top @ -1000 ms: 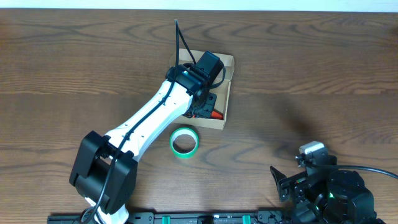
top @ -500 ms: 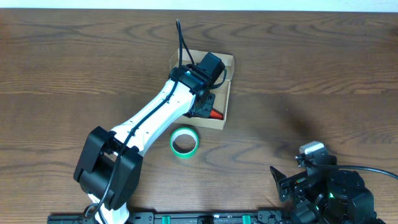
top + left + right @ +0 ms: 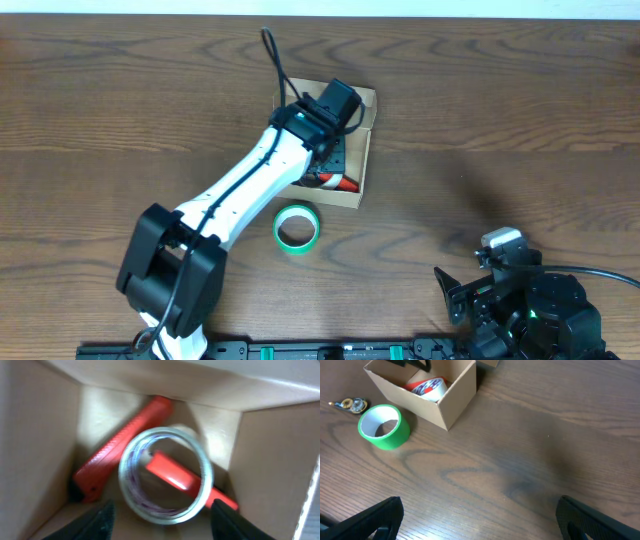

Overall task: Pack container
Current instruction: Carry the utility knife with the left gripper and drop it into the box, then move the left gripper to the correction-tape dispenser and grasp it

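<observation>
The left gripper [image 3: 162, 511] hung inside the container [image 3: 366, 140], a tan cardboard box near the middle of the table [image 3: 520, 120]. Its dark fingers [image 3: 100, 519] were spread wide with nothing between them. Below them a clear tape roll [image 3: 202, 472] lay on the box floor. It rested across two red tools: a long red cutter [image 3: 117, 442] along the left wall and a second red piece [image 3: 167, 472] showing through the roll's ring (possibly another cutter, though the blur made that hard to tell).

I judged this to be the release of the clear roll, with packing only partly done. A green tape roll [image 3: 297, 228] lay on the table just beside the box's near wall. The next move would call for lifting the left wrist straight up, clear of the cardboard walls. The arm would then need to swing down over the small metal trinket beside the green roll with the fingers astride it.

The right gripper [image 3: 479, 505] was parked at the table's near edge, its jaws wide apart and empty.

Only the left wrist view showed the box's contents clearly, since the arm covered most of them from overhead. The right wrist view gave the box's outer wall and the green roll from the side. It also showed a small metal trinket [image 3: 347, 405] beyond the roll, which I could not find from overhead.
</observation>
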